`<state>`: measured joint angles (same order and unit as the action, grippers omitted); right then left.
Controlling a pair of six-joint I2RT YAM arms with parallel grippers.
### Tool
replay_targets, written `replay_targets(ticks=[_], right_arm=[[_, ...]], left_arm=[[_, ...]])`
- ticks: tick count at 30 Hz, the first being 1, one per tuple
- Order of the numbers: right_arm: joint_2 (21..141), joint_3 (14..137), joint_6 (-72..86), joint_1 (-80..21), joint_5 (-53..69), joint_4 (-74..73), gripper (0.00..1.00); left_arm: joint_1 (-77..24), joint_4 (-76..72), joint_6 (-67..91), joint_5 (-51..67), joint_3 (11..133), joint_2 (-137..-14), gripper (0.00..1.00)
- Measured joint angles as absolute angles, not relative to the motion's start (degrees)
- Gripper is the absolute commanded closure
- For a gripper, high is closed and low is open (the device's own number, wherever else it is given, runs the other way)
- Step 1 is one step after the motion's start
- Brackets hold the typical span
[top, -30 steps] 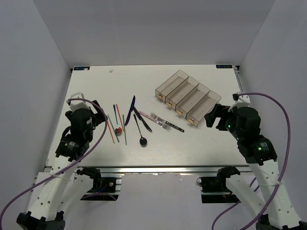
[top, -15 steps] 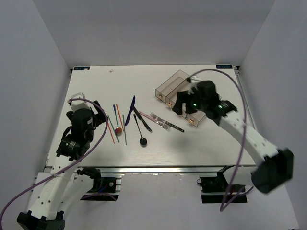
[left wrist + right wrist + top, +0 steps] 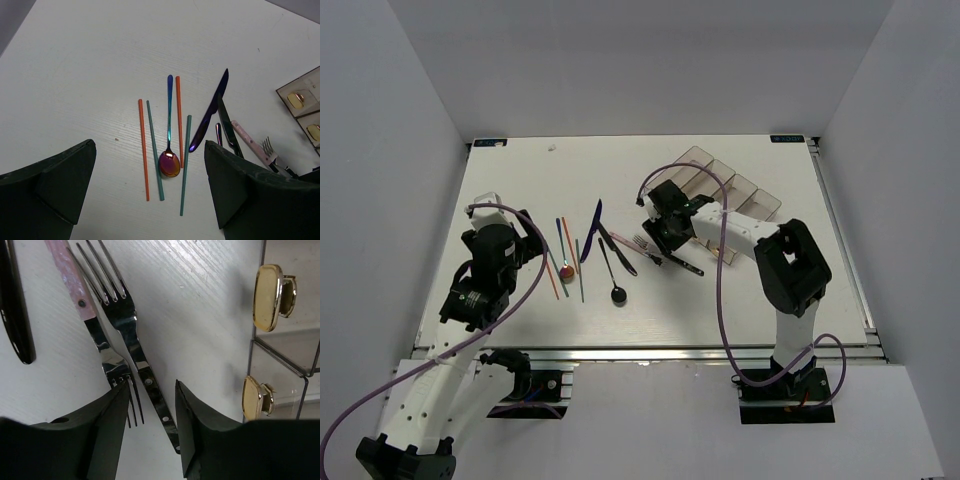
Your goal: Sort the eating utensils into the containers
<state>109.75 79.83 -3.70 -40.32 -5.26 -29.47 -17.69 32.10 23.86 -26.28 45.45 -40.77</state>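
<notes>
**A:** Where are the containers?

**B:** The containers (image 3: 760, 203) sit at the far right of the worktop (image 3: 770, 290); they are long smoky see-through bins, joined side by side and staggered; in the top view the right arm lies across their near ends.

**A:** What is in them?

**B:** Every utensil I can see lies on the worktop, outside them; the right wrist view shows two bin ends, each with a gold-coloured tab (image 3: 270, 297), and only bare wall and floor behind.

**A:** And the right pincer?

**B:** The right pincer (image 3: 152, 390) is low over the worktop, just left of the bins; its jaws stand apart, astride the handle of a silver fork (image 3: 122, 315) and the tines of a pink-handled fork (image 3: 67, 270) beside it; nothing is clamped.

**A:** The left one?

**B:** The left pincer (image 3: 149, 145) gapes wide and holds nothing; it hangs above a red-bowled spoon (image 3: 169, 164), orange chopsticks (image 3: 143, 150) and green chopsticks (image 3: 155, 150); a dark-blue knife (image 3: 210, 112) and a black knife (image 3: 226, 125) lie between those and the forks; a black spoon (image 3: 618, 294) lies nearer the arms.
</notes>
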Motion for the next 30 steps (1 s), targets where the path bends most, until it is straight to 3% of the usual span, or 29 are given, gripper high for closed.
replay_targets(ticks=[5,16,23,30], right_arm=[[110.28,79.85,-4.93,-40.32,-6.52,-29.39,0.58],[112.18,78.94,-5.1,-40.86,-5.19,-27.77,0.59],[113.3,78.15,-4.99,-41.28,-5.23,-26.41,0.68],[113.62,78.41,-5.28,-41.36,-5.39,-25.28,0.85]], left_arm=[[-17.69,32.05,23.79,-26.06,45.45,-40.77,0.02],[-17.69,32.05,23.77,-25.52,45.45,-40.77,0.02],[-17.69,31.86,23.77,-25.02,45.45,-40.77,0.02],[-17.69,31.66,23.75,-24.97,45.45,-40.73,0.02]])
